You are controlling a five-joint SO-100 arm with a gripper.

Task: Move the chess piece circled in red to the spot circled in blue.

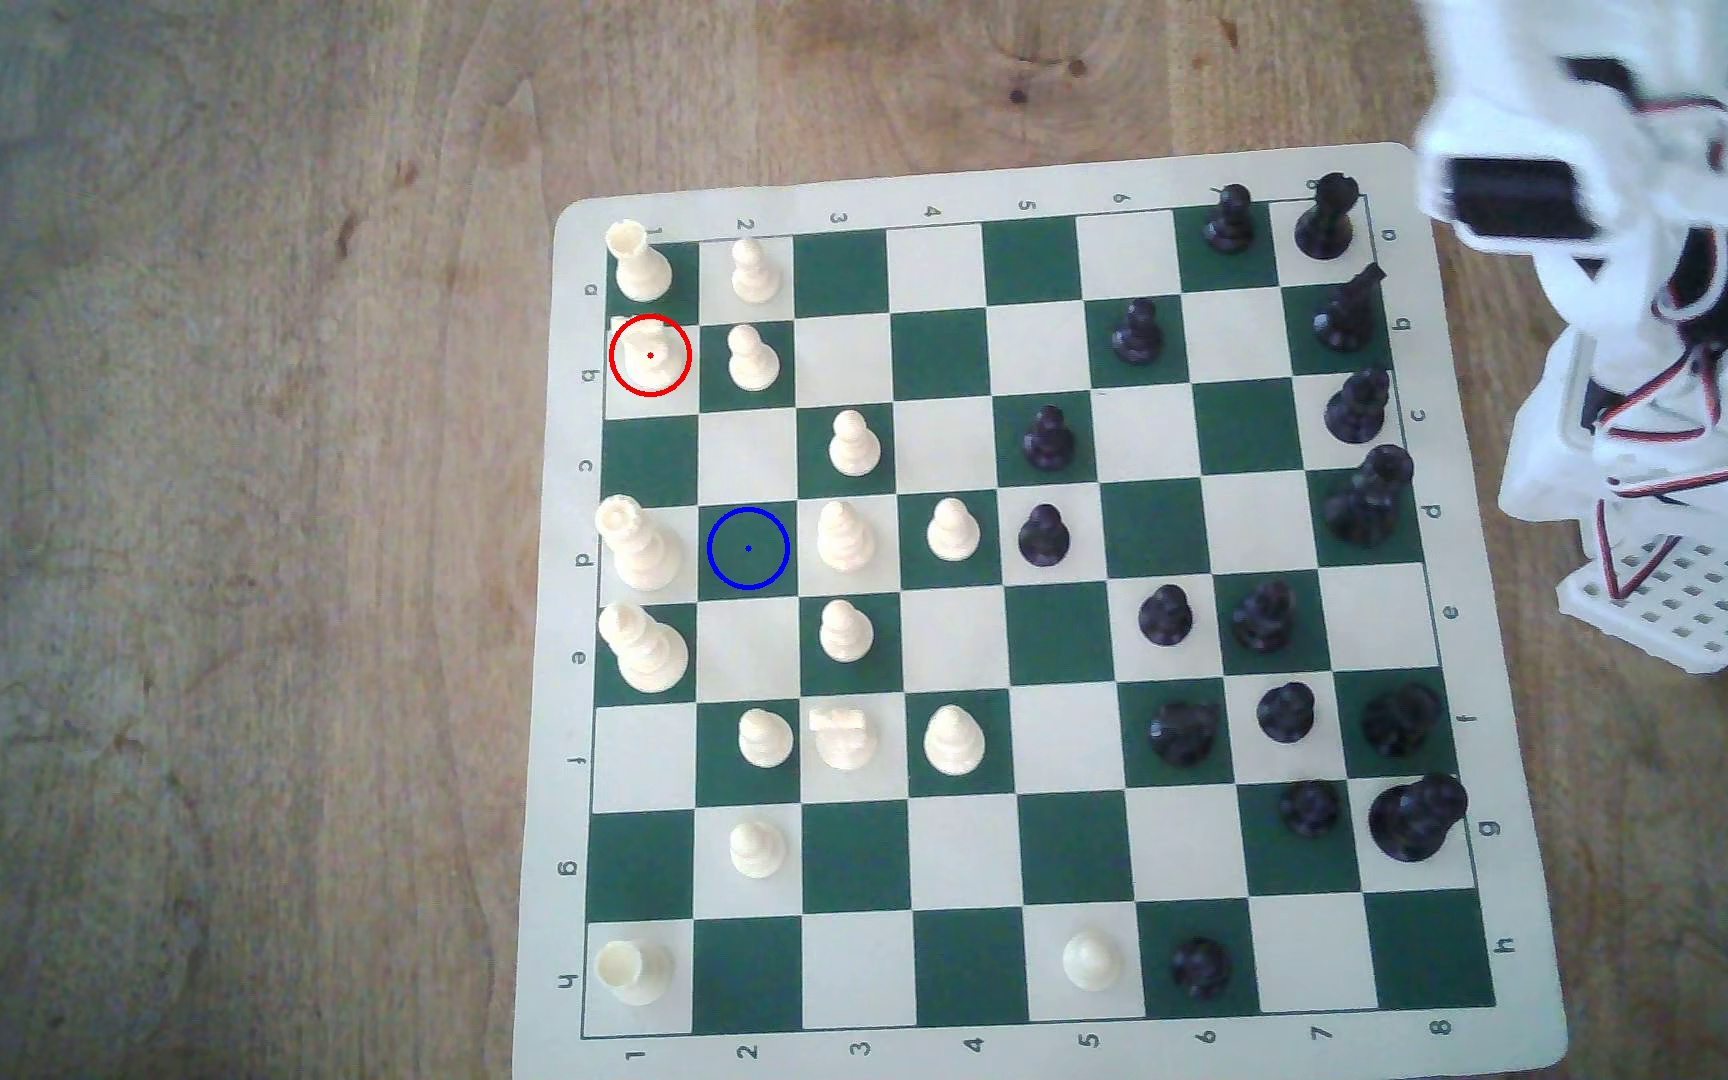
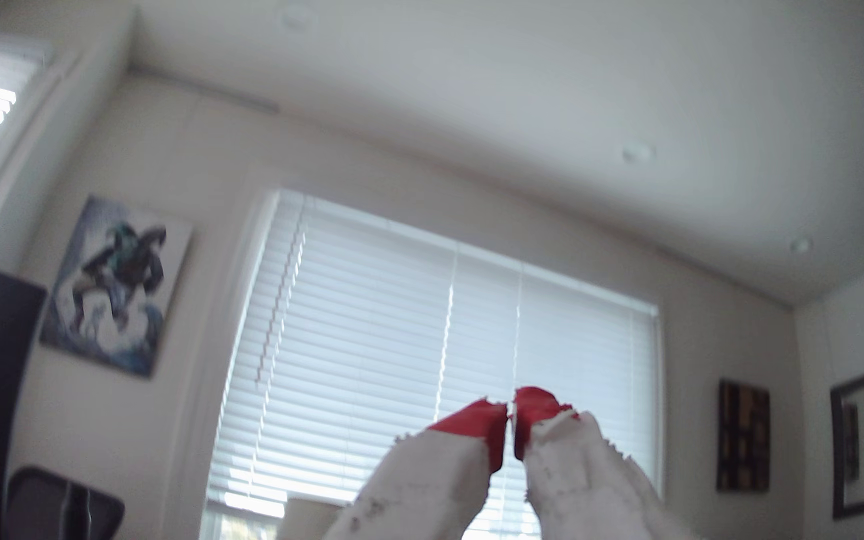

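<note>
While the knight (image 1: 650, 353) sits ringed, the pincer (image 2: 512, 415) (red-tipped) is closed, empty.

The chessboard (image 1: 1036, 613) lies on the worktop (image 1: 216, 571), toward the exterior view's right. The knight (image 1: 650, 353) stands in the board's leftmost column in that view, second row from the far edge, a pawn (image 1: 752, 358) just beside it on its right. The marked square (image 1: 748, 548) lies one column right and two rows nearer, between a tall piece (image 1: 638, 545) and a bishop (image 1: 844, 537). The arm (image 1: 1649, 312) stands off the board's right edge.
</note>
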